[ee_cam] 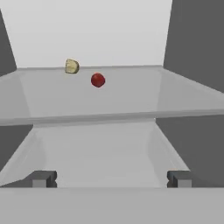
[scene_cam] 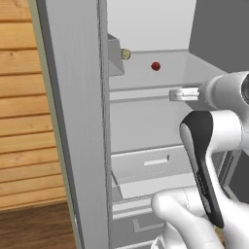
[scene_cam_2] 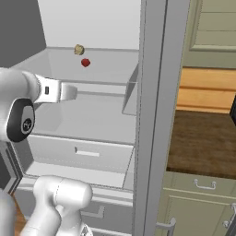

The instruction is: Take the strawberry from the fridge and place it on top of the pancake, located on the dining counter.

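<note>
Gripper (ee_cam: 111, 178): nearest the hand camera; its two dark fingertips stand as far apart as they go, nothing between them, at the front of the fridge just below the shelf's front edge.
Arm (scene_cam: 209, 160): in the left base view it rises at lower right, reaching into the fridge; in the right base view it rises at lower left.
Fridge (scene_cam: 78, 146): open; the left base view shows its door edge on the left, the right base view a door edge on the right.
Shelf (ee_cam: 113, 98): pale, flat, the landmark for the rest; it runs across the fridge interior above the gripper.
Yellowish lump (ee_cam: 72, 66): on the shelf at its back, left of the strawberry and close to it.
Strawberry (ee_cam: 98, 80): on the shelf, toward the back, a little left of centre, well apart from the gripper.
Strawberry's axis: rounded and too small to tell which way it points or which way its long axis lies.
Drawers (scene_cam: 146, 168): below the shelf, seen in both base views, hidden from the hand view.
Wooden planks (scene_cam: 24, 121): left of the fridge, in the left base view.
Dark wooden countertop (scene_cam_2: 203, 143): right of the fridge, over pale green cabinets, in the right base view.
</note>
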